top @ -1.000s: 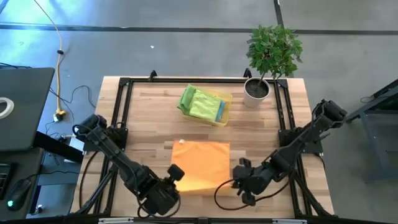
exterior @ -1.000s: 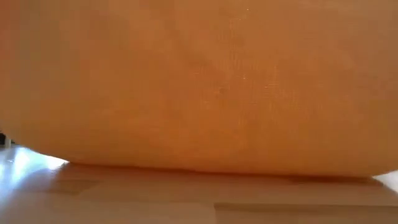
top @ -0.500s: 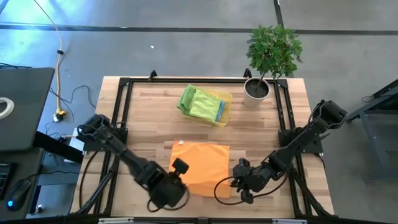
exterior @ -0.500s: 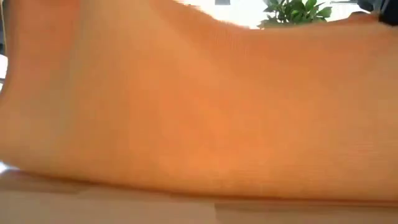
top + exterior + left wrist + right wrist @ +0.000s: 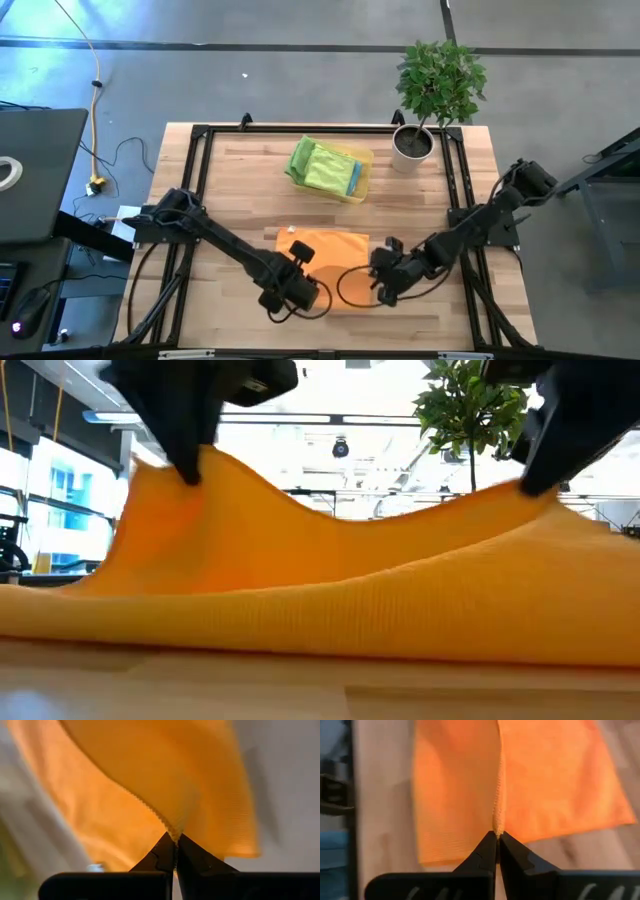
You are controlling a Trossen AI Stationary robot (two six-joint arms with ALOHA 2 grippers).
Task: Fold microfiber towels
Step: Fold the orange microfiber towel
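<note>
Orange towel [image 5: 327,246] lifted at near corners, left fingers [image 5: 161,857] and right fingers [image 5: 482,854] pinching it

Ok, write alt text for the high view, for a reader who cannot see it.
Seen from above, the left gripper and right gripper each pinch a near corner of an orange towel, lifting that edge off the wooden table. Behind it sits a yellow tray of green towels, beside a potted plant.

Orange towel [image 5: 322,262]: soft matt cloth w/ fine ribbed weave, stitched edge. Surface [image 5: 235,190] under it: pale planked wood, smooth, slight sheen. Hands [image 5: 175,851]: matt black plastic
</note>
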